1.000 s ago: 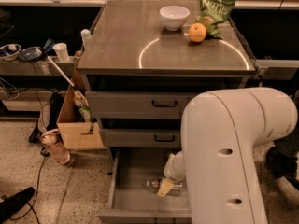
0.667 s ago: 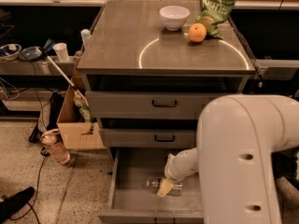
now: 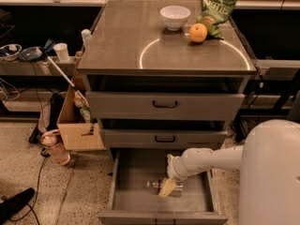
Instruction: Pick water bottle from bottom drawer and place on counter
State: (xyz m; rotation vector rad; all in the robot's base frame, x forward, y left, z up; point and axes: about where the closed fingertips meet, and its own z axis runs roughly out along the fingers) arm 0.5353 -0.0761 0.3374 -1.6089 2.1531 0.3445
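The bottom drawer (image 3: 136, 200) is pulled open and shows its plain grey tray. The water bottle (image 3: 157, 184) lies on its side in the middle of the tray, cap to the left. My gripper (image 3: 167, 187) reaches down into the drawer from the right on a white arm. Its yellowish fingertips (image 3: 168, 186) sit over the bottle's middle and hide it. The counter (image 3: 122, 41) is the grey metal top above, with a pale arc mark.
On the counter stand a white bowl (image 3: 175, 17), an orange (image 3: 198, 33) and a green chip bag (image 3: 214, 11). Two shut drawers with black handles (image 3: 164, 104) are above. A cardboard box (image 3: 77, 121), a pinkish bottle (image 3: 55, 147) and a cluttered shelf (image 3: 33, 62) lie left.
The arm's large white body has swung off to the right, uncovering more of the drawer. The gripper has stayed low in the drawer over the bottle.
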